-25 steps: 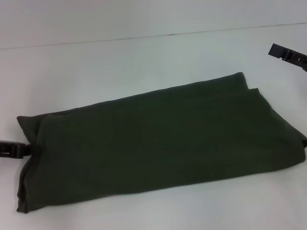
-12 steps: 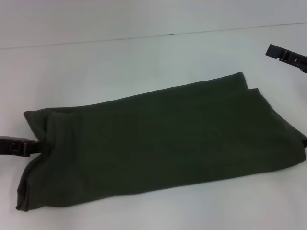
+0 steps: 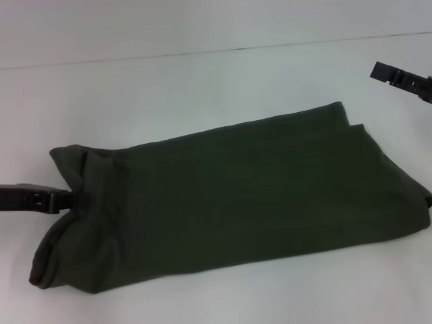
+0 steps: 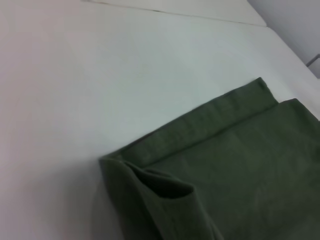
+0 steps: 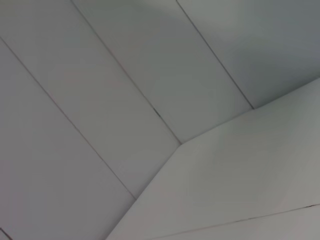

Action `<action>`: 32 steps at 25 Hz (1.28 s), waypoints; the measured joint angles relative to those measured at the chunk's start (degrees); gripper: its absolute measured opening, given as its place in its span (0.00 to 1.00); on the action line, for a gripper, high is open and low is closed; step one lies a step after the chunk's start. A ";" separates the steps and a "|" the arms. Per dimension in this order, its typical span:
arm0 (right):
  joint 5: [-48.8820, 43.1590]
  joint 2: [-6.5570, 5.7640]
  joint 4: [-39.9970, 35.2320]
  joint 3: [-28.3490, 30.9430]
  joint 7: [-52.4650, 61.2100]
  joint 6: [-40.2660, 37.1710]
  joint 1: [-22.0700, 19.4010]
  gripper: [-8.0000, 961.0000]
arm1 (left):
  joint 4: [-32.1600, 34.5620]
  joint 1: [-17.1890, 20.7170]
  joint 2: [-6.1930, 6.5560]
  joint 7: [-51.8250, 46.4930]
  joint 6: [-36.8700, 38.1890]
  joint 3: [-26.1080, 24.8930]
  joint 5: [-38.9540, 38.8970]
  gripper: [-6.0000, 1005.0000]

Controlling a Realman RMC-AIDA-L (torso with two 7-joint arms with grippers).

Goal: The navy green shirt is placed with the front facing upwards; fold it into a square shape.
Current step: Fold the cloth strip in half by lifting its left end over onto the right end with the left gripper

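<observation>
Shirt (image 3: 236, 196) lies on the white table (image 3: 169, 88), already folded into a long dark green band running from low on the left to higher on the right. No print or label shows. Its left end is bunched and lifted into a peak, with a loose pocket of cloth under it; the left wrist view shows that raised corner (image 4: 150, 180) curling over.

Left gripper (image 3: 66, 200) sits at the shirt's left edge, fingers pinched closed on the cloth right at the bunched end.

Right gripper (image 3: 398, 77) hangs above the table, past the shirt's far right corner and well apart from it. Can't tell its finger state. Its wrist camera sees only pale panels (image 5: 125, 100).
</observation>
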 joint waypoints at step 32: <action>-2.78 2.34 0.39 -15.97 -0.31 2.06 0.95 0.67 | -7.95 2.06 -0.31 -0.57 5.45 -0.79 -5.46 0.03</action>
